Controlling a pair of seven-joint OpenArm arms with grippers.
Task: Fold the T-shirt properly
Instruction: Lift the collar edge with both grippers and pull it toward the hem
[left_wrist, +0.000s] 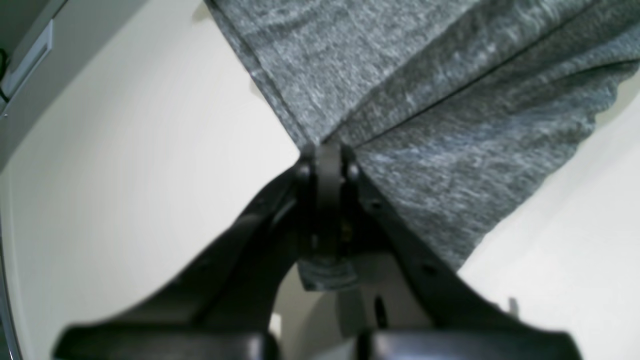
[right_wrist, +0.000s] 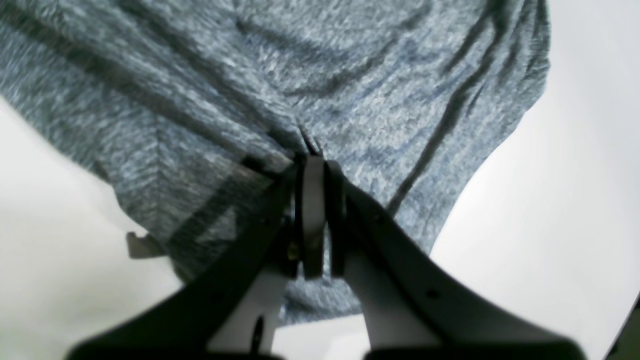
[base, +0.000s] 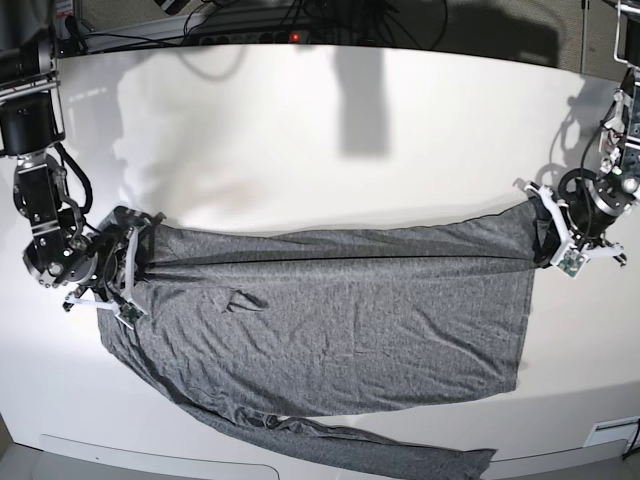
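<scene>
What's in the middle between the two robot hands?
Only the T-shirt: in the base view it stretches taut from the right gripper to the left gripper, both jaws shut on its edge.

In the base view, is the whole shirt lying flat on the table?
No: the shirt is pulled taut between the left pincer and the right pincer, each shut on one end of its top edge.
</scene>
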